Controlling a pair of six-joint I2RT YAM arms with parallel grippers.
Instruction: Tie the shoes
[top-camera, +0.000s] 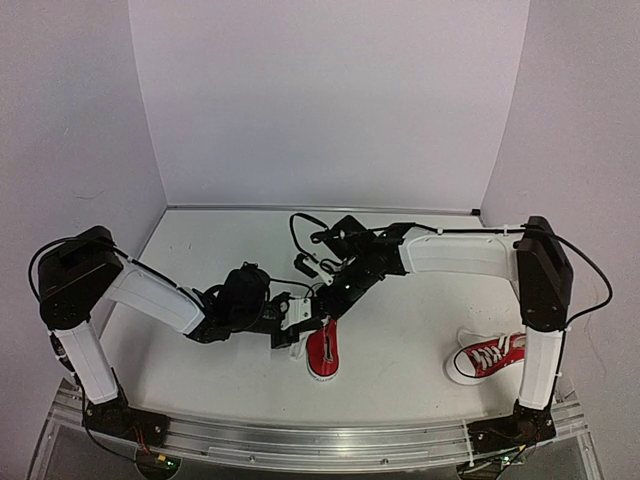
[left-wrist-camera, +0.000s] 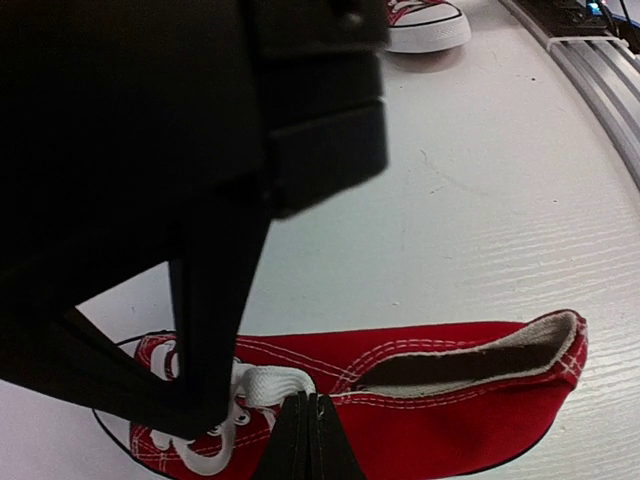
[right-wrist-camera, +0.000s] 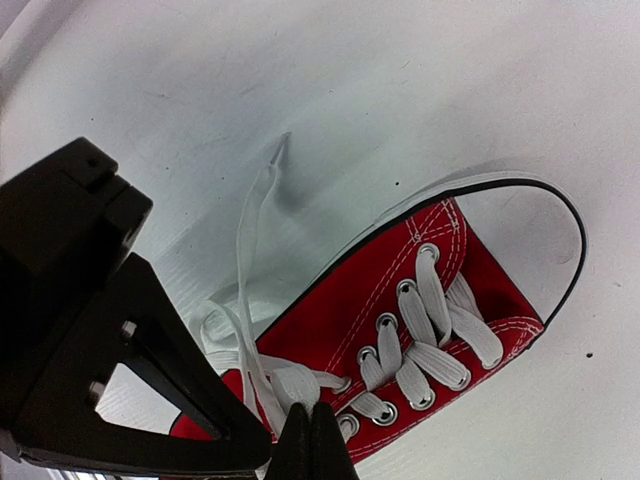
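Observation:
One of the shoes, a red sneaker (top-camera: 323, 352), lies near the table's front middle. Both arms meet over it. In the left wrist view this shoe (left-wrist-camera: 450, 400) stands on its sole, and my left gripper (left-wrist-camera: 308, 402) is shut with a white lace loop (left-wrist-camera: 272, 383) running into its tips. In the right wrist view my right gripper (right-wrist-camera: 315, 418) is shut on a flat white lace (right-wrist-camera: 292, 386) at the top eyelets of the sneaker (right-wrist-camera: 400, 290). A loose lace end (right-wrist-camera: 258, 200) trails over the table. The other shoe (top-camera: 487, 357) stands at the right, by the right arm's base.
A metal rail (top-camera: 320, 440) runs along the table's near edge. White walls close in the back and both sides. Black cables (top-camera: 305, 240) hang off the right arm above the middle. The second sneaker's toe (left-wrist-camera: 425, 22) shows at the top of the left wrist view.

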